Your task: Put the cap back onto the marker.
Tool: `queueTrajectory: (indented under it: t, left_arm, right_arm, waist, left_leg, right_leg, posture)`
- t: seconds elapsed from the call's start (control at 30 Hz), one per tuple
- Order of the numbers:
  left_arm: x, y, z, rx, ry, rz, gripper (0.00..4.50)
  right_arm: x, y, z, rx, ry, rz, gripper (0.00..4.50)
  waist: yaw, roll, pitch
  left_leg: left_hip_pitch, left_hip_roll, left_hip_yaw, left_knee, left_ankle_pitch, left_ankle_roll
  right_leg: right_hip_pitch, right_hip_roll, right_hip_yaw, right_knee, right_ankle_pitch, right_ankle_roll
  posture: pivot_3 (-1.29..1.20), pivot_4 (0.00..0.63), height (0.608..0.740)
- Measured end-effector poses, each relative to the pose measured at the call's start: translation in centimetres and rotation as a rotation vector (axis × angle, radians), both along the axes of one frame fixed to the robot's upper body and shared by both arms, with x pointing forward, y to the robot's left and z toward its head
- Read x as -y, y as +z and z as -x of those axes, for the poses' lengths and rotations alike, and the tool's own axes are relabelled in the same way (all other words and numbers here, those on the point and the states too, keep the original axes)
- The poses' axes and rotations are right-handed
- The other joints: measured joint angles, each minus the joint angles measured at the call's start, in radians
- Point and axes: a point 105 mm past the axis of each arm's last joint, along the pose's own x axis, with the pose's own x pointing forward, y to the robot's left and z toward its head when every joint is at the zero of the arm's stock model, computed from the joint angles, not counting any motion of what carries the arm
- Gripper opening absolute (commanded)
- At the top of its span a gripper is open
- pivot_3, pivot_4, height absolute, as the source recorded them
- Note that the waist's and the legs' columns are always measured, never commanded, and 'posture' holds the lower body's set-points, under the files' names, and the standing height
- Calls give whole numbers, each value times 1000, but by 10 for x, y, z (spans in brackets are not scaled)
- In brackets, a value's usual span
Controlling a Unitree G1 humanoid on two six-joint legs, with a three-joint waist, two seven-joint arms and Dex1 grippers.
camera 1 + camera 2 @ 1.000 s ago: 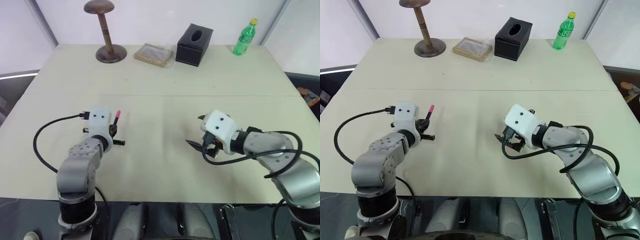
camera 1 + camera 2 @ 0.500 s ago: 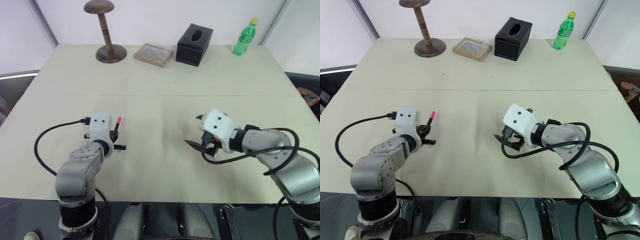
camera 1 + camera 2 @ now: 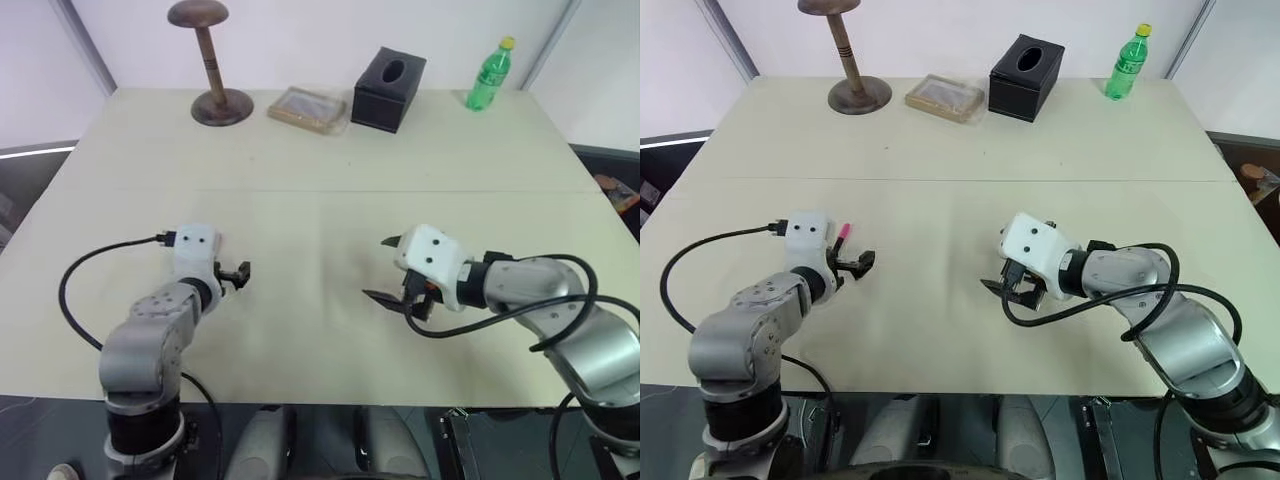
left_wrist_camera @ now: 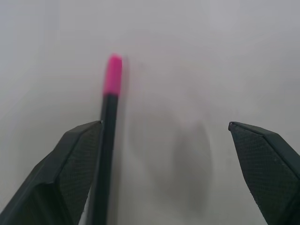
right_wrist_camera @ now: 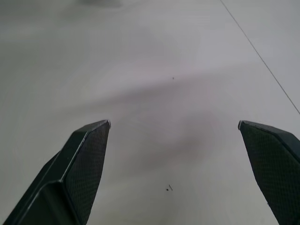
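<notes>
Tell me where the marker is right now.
The marker lies on the table's near-left part, beside one finger of the open left hand, its pink cap pointing away from the robot.

Matt, smooth cream table (image 3: pixel 330 160) — dull sheen only. Matt black marker (image 4: pixel 104 140) with smooth pink cap (image 4: pixel 113 75); gripper fingers (image 5: pixel 84 164) of finely textured black — plastic by look.

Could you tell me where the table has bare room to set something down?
Bare: the stretch between the left end effector and right end effector, and the middle band behind them. Crowded: the far edge with hat stand, tissue box and bottle.
</notes>
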Motion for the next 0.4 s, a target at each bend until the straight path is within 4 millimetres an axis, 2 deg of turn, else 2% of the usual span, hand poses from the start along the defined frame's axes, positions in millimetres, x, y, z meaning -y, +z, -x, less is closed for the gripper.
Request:
queueTrajectory:
  t: [0.1,0.27,0.4]
  left_arm:
    - [0,9,5,70,-45,-37,4470]
    - [-4,4,25,71,-79,-77,4470]
    - [-16,11,35,96,-35,-92,4470]
  right_arm:
    - [-1,1,-2,10,8,-4,4500]
    - [-1,1,-6,12,21,-9,4500]
    - [-5,-2,-6,9,50,-7,4500]
  waist:
    - [-2,0,0]
    - [-1,0,0]
    - [2,0,0]
  left_leg:
    - [0,0,0,-1,0,0]
    - [0,0,0,-1,0,0]
    - [0,0,0,-1,0,0]
  right_leg:
    - [0,-1,0,-1,0,0]
    - [0,-1,0,-1,0,0]
    - [0,-1,0,-1,0,-1]
  posture:
    - [0,150,740]
    - [0,150,740]
    - [0,150,740]
